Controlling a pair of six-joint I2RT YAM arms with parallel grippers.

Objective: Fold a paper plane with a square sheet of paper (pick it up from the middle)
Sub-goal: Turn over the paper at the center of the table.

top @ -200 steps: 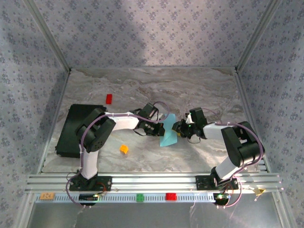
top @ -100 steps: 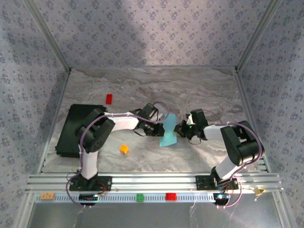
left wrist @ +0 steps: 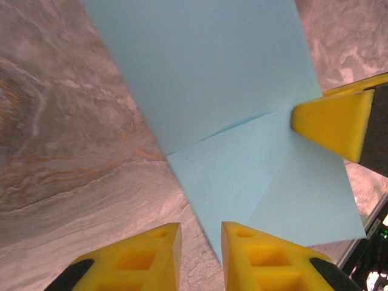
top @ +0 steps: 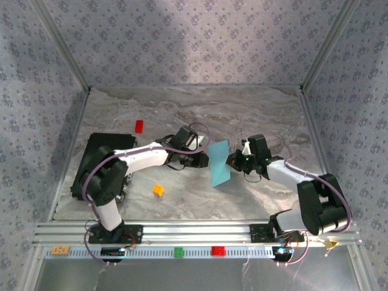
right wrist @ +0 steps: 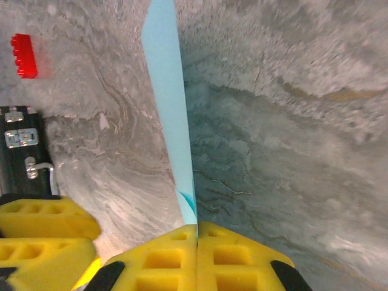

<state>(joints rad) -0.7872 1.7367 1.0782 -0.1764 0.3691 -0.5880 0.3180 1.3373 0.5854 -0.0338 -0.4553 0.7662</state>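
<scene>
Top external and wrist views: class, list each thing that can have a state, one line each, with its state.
sheet of paper: creased, held up on edge.
right gripper: jaws shut on the sheet of paper.
left gripper: jaws slightly apart.
black slab: lying flat.
orange block: lying loose, untouched.
red block: lying loose, untouched.

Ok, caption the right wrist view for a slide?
Right hand pinches the thin light-blue paper sheet edge-on over the marbled table.
</scene>
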